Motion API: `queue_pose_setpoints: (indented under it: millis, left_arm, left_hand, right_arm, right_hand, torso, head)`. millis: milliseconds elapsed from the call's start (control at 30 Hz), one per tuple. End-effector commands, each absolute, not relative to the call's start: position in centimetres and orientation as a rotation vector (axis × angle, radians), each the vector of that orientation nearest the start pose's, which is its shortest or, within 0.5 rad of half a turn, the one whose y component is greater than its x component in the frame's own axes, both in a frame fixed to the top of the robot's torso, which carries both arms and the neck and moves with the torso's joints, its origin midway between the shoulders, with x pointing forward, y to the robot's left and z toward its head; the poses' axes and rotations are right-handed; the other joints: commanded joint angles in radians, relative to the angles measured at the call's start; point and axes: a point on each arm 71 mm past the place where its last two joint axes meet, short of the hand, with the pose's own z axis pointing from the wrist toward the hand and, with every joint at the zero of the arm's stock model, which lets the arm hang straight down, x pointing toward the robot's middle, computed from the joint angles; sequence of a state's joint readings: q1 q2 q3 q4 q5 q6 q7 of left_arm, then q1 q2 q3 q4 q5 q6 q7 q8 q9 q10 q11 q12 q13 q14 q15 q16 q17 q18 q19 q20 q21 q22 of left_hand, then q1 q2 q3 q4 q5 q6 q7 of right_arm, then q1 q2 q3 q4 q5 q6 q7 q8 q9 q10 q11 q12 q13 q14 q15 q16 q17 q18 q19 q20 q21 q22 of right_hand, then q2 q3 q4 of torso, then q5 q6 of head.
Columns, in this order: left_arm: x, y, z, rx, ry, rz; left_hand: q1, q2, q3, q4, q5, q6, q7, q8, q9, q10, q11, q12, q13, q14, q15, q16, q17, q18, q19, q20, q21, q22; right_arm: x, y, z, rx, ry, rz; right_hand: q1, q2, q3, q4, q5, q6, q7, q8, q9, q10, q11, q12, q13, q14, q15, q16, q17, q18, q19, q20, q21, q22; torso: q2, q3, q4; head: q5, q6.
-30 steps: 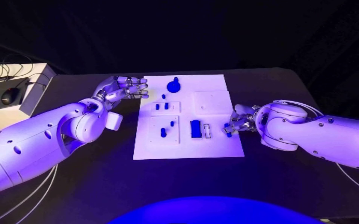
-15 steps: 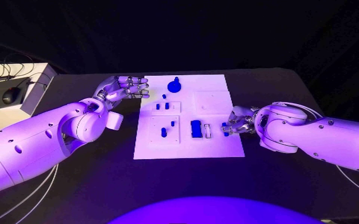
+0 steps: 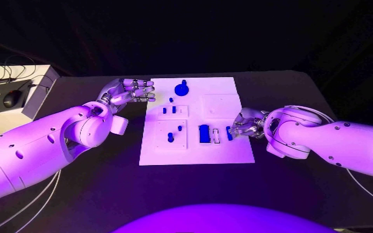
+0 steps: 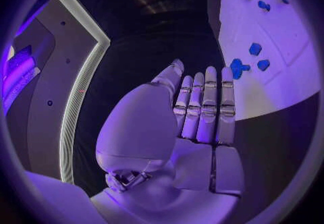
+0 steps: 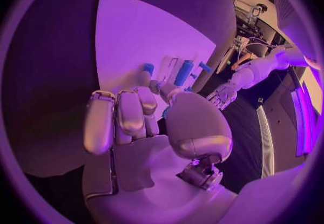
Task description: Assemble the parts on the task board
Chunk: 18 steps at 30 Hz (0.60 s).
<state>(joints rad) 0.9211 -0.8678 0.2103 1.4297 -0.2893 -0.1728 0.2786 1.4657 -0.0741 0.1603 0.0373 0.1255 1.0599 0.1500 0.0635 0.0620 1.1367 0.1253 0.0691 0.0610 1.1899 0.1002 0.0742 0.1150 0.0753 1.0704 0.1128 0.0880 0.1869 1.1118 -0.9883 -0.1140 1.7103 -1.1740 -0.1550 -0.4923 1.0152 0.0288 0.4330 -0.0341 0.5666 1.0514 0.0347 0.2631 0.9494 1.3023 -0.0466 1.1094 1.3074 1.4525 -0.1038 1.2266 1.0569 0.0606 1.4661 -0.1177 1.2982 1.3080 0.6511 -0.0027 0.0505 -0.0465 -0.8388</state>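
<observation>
Head view. The task board lies at table centre, blue parts standing in it. At nine o'clock, off the board, the left hand hovers, fingers apart and empty. At three o'clock the right hand pinches a small blue part over the board's edge. A pale box with cables sits at ten o'clock. No legible writing.

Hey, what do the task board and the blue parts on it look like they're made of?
Task board: probably rigid plastic or a painted plate, with a matte white finish; it lies flat, has sharp straight edges and shows no glare. Blue parts: likely moulded or printed plastic, with solid even colour and simple blocky shapes; their surface texture is too small to tell.
</observation>
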Motion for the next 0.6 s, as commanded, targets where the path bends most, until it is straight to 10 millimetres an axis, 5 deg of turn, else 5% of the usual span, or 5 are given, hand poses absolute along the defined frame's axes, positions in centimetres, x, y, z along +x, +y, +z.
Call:
queue_pose_setpoints:
  millis: [33,467,567,600]
  left_arm:
    - [47.9,24.6,-23.4,-1.059,1.548,-1.483]
    - [47.9,24.6,-23.4,-1.06,1.55,-1.482]
    - [47.9,24.7,-23.4,-1.061,1.55,-1.48]
    - [47.9,24.7,-23.4,-1.061,1.55,-1.479]
  left_hand:
    - [-0.002,-0.008,0.002,0.007,0.003,-0.004,-0.001,0.0,0.0,-0.005,0.002,-0.003,-0.001,-0.006,-0.001,0.001,0.001,-0.006,0.0,0.002,0.001,-0.001]
    - [-0.002,-0.008,0.002,0.007,0.003,-0.004,-0.001,0.0,0.0,-0.005,0.002,-0.003,-0.001,-0.006,-0.001,0.001,0.001,-0.006,0.0,0.002,0.001,-0.001]
    - [-0.002,-0.008,0.002,0.007,0.003,-0.004,-0.001,0.0,0.0,-0.005,0.002,-0.003,-0.001,-0.006,-0.001,0.001,0.001,-0.006,0.0,0.002,0.001,-0.001]
    - [-0.002,-0.008,0.002,0.007,0.003,-0.004,-0.001,0.0,0.0,-0.005,0.002,-0.003,-0.001,-0.006,-0.001,0.001,0.001,-0.006,0.0,0.002,0.001,-0.001]
  right_arm:
    - [41.5,-23.4,-25.7,0.342,2.187,0.472]
    - [41.7,-22.8,-25.2,0.325,2.185,0.461]
    - [41.8,-23.0,-25.1,0.322,2.177,0.443]
    - [41.8,-23.1,-25.1,0.317,2.172,0.433]
  right_hand:
    - [0.006,-0.002,0.126,-0.128,0.003,0.004,0.0,-0.001,0.001,0.002,0.001,-0.005,0.009,0.001,0.001,-0.003,0.001,-0.006,0.085,-0.003,-0.002,0.147]
    - [0.009,-0.005,0.109,-0.125,-0.001,0.003,-0.001,-0.004,-0.002,0.003,0.001,-0.004,0.007,0.001,0.001,-0.006,-0.002,-0.006,0.085,-0.002,-0.006,0.146]
    - [0.014,-0.011,0.059,-0.127,0.001,0.003,-0.005,-0.004,-0.001,0.007,-0.001,-0.002,0.007,0.001,0.001,-0.006,-0.002,-0.006,0.085,-0.003,-0.005,0.147]
    - [0.01,-0.023,-0.017,-0.116,-0.006,0.004,-0.015,-0.007,-0.005,0.01,-0.004,0.0,0.008,0.002,0.001,-0.005,-0.001,-0.007,0.085,-0.003,-0.005,0.147]
  torso:
    - [0.0,-0.0003,-0.0001]
    - [0.0,-0.0015,-0.0002]
    - [0.0,-0.0003,-0.0005]
    - [0.0,0.0002,-0.0009]
  head:
    - [0.001,0.0]
    - [0.002,-0.002]
    - [0.002,-0.002]
    - [0.003,-0.002]
